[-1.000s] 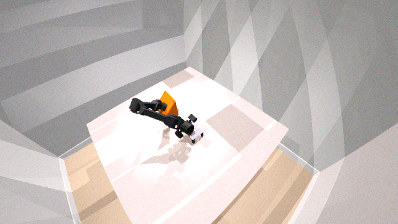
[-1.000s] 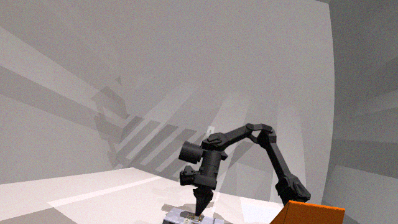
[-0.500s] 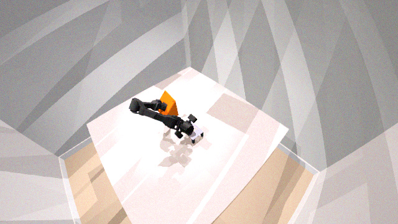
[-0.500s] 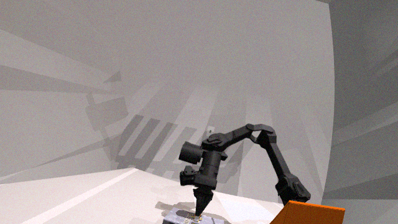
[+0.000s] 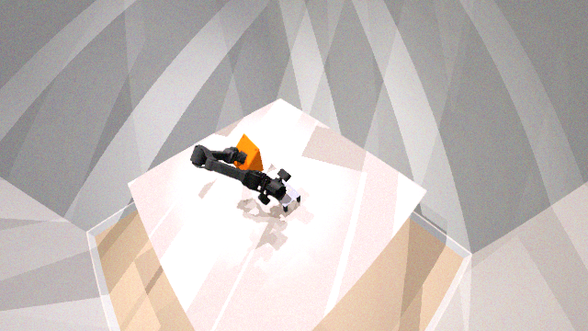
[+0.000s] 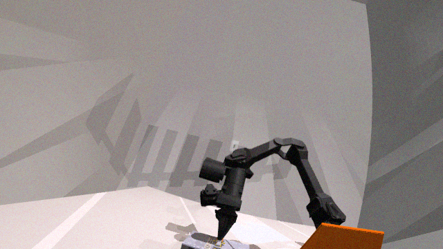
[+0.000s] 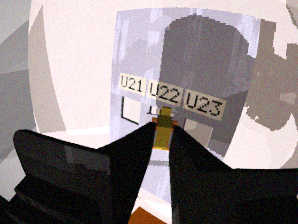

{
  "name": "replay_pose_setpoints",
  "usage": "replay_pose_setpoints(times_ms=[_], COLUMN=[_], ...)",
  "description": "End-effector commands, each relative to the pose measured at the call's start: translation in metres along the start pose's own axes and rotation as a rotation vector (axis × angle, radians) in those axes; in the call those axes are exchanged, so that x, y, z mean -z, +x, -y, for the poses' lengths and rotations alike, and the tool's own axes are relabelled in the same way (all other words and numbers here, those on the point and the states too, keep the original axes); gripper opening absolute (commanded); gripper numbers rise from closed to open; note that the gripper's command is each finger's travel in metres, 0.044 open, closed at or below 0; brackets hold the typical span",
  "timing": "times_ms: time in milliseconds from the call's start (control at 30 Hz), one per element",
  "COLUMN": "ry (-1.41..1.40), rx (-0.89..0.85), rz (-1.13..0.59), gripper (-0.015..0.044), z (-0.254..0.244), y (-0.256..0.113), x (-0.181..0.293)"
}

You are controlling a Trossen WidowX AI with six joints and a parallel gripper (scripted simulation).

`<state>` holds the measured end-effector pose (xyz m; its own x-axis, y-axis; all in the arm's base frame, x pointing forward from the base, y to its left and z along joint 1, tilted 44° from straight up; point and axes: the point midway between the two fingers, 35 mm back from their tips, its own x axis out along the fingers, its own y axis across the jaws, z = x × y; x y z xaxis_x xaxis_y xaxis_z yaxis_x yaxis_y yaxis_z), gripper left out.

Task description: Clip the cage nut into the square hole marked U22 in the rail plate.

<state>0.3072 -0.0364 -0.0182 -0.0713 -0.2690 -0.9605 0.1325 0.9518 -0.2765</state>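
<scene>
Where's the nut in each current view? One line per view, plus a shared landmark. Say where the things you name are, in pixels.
Top: can't make it out; the hand is over the plate (image 5: 291,192) (image 6: 239,245) (image 7: 137,55), just right of centre.
Exterior: bottom edge, about mid-width, at the tip of the hand (image 6: 220,238) (image 7: 162,135).
Wrist: nut (image 7: 164,131) just right of centre, between the fingers.
Landmark: the plate, in all three.

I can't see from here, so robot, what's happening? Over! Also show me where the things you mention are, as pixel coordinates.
Gripper (image 6: 220,238) (image 7: 162,129) shut on cage nut (image 7: 163,136). Nut by U22 label (image 7: 164,93); seating unclear. Fingers partly block hole view.
</scene>
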Motion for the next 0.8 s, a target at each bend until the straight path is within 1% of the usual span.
replay_pose_setpoints(times_ms=[0,767], ry=[-0.002,-0.002], rx=[0.013,0.024], rz=[0.006,0.006], gripper=[0.0027,0.0027], z=[-0.0013,-0.0016], y=[-0.001,0.0002], x=[-0.0008,-0.0004])
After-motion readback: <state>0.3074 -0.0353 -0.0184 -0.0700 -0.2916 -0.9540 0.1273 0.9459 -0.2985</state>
